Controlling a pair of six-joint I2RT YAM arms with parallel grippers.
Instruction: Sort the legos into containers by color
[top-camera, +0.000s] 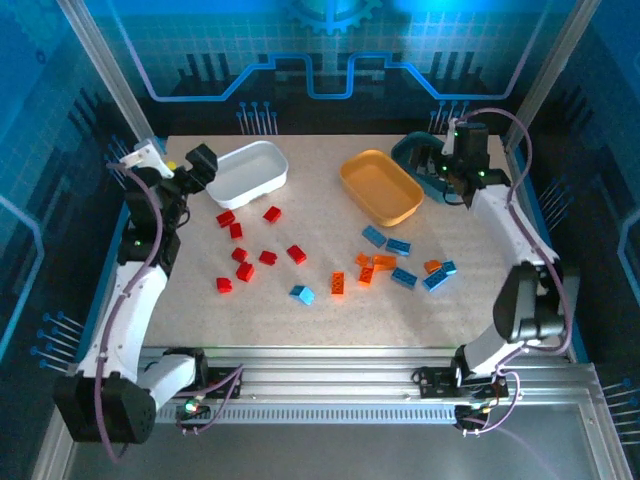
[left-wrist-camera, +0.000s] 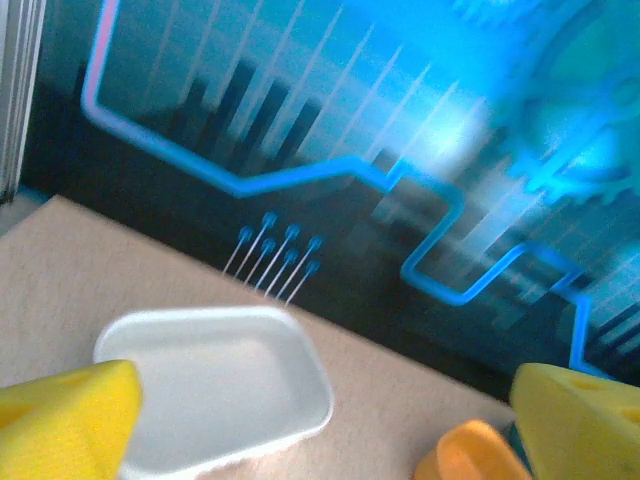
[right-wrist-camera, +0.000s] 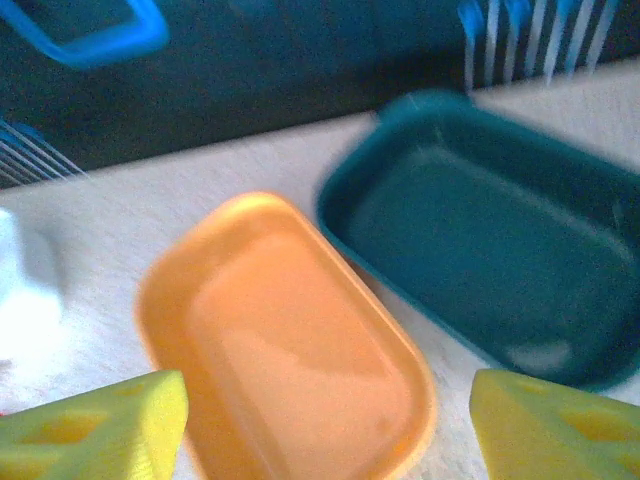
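Across the speckled, sandy-beige surface (top-camera: 300, 325): loose legos (top-camera: 300, 262), small glossy plastic blocks in three colours, all lying on the bare top in front of the tubs. Red bricks (top-camera: 245, 271) scattered left of centre, just in front of the white tub (top-camera: 248, 172). Orange bricks (top-camera: 367, 276) and light blue bricks (top-camera: 404, 277) mixed together right of centre, in front of the yellow-orange tub (top-camera: 380, 186). One stray blue brick (top-camera: 302, 293) near the middle, close to a lone orange one.

Along the far side: three shallow tubs of smooth moulded plastic, rounded-rectangle in outline, with soft rolled rims. White one at far left, pale and matte. Yellow-orange one right of centre, set on a slant, with a soft sheen. Dark teal tub (right-wrist-camera: 490, 240) just beside it toward the far right corner, rims very close, contact impossible to tell; partly hidden behind the right arm in the overhead view.

Left gripper (left-wrist-camera: 325, 425) raised just left of the white tub and aimed at it, spread wide, nothing between the blocky yellow fingertips (left-wrist-camera: 65, 420). Right gripper (right-wrist-camera: 320, 425) raised over the two right-hand tubs, likewise spread, with nothing between wedge-shaped yellow fingertips (right-wrist-camera: 555, 425) marked by shallow recesses.

Behind everything: a dark blue backdrop (top-camera: 320, 60) with bright circuit-like lines.
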